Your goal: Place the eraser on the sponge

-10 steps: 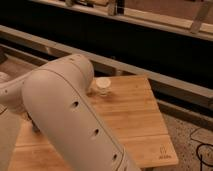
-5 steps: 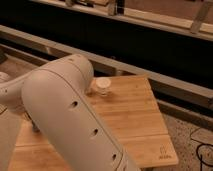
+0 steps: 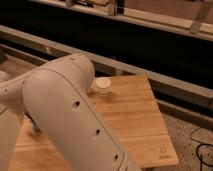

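- Arm (image 3: 65, 115): a thick cream shell with small round holes, filling the lower left and running from the left edge down to the bottom edge
- Gripper: mostly out of sight behind the arm, with only a dark grey bit showing at the arm's lower left edge, so I cannot tell how it stands or whether it has hold of anything
- Eraser and sponge: neither shows; the arm hides much of the table's left side
- Table (image 3: 135, 120): pale wooden slats, with a small printed mark (image 3: 163, 152) near its front right corner
- Cup (image 3: 102, 86): small, white, upright near the table's far edge, just beside the arm's outline
- Floor (image 3: 192, 135): speckled, right of the table
- Rails (image 3: 165, 80): long grey bars behind the table
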Controlling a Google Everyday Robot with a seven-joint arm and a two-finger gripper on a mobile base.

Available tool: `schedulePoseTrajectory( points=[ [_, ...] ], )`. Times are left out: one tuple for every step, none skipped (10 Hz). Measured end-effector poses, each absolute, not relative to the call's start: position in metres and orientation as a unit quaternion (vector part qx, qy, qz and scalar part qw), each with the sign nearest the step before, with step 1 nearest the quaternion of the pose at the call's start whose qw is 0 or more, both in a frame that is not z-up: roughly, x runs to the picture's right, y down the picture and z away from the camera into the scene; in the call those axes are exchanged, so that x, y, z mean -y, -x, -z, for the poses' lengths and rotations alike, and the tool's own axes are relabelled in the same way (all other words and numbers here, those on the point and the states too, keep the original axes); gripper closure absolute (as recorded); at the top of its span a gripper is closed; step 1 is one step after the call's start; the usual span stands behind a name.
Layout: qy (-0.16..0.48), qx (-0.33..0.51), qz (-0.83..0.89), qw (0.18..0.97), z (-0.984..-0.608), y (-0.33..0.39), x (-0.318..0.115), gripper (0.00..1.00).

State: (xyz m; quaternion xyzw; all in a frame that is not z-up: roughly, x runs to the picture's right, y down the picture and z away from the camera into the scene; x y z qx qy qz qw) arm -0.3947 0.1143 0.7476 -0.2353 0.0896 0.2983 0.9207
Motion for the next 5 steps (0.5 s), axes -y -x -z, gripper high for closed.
schedulePoseTrajectory(
  points=[
    [0.230,-0.075,-0.305,0.921,-0.736,0.397,-0.106,0.23],
    [0.227,-0.063,-0.311,0.921,-0.730,0.398,-0.100,0.23],
    [0.214,-0.042,-0.332,0.918,-0.710,0.389,-0.083,0.23],
    [0.208,-0.035,-0.344,0.915,-0.701,0.383,-0.076,0.23],
    [0.205,-0.030,-0.349,0.914,-0.696,0.380,-0.073,0.23]
  ],
)
